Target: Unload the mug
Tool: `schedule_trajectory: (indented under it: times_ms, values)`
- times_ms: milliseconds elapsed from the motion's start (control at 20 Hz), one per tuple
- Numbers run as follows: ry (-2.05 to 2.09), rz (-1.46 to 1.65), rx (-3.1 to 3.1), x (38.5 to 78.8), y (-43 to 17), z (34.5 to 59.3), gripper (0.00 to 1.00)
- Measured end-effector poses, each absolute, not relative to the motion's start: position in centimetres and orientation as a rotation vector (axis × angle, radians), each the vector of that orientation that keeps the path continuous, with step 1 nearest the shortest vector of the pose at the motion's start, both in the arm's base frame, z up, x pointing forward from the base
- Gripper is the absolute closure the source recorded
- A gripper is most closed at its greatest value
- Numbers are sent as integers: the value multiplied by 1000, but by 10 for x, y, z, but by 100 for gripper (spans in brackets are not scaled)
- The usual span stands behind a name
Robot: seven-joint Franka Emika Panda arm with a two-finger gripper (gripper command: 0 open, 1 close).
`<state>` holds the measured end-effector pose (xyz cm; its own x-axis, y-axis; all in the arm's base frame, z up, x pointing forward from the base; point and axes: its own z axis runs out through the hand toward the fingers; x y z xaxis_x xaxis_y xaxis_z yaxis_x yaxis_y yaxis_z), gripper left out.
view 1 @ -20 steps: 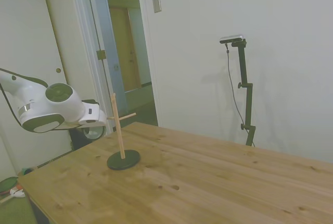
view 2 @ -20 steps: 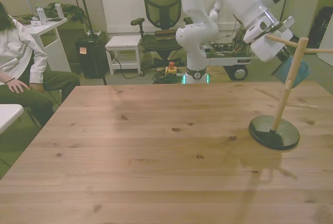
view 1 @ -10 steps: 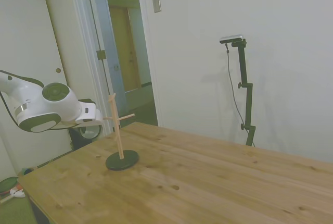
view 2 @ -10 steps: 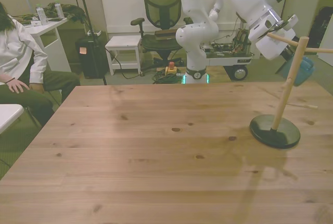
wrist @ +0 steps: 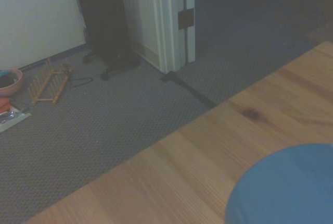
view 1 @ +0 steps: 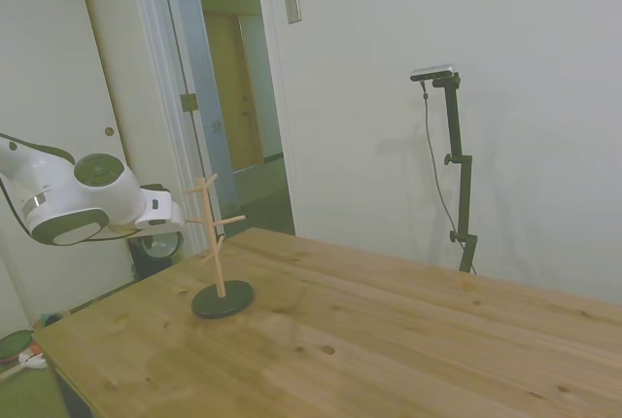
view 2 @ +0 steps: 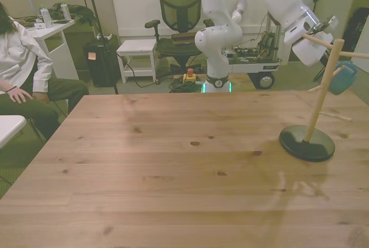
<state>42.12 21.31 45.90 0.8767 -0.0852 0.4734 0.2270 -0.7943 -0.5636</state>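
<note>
Wooden counter (view 2: 173, 167) w/ peg rack (view 2: 314, 115) at right edge of front frame, teal mug (view 2: 344, 78) just behind rack's post, small, prob. light, rigid, slick-glazed, so grip rim/wall not handle; pincer closed on mug.

One white Franka arm (view 2: 222, 26) is present. In the front view its base sits at top centre of the frame, with the links rising out of the top edge and returning at upper right. The wrist housing (view 2: 297, 14) slopes down toward the right edge of that frame. In the side view the arm enters from the left edge at mid height; the rounded wrist joint (view 1: 78, 199) lies roughly level, pointing toward frame centre. The hand (view 1: 165, 243) is largely hidden at the wrist's end; the fingers are closed on the teal mug.
</note>
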Motion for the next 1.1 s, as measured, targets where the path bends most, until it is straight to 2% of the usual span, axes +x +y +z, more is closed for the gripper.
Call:
schedule_trajectory:
  times_ms: [1100]
  values:
    - [-80,-657,-2407,429,232,460,100]
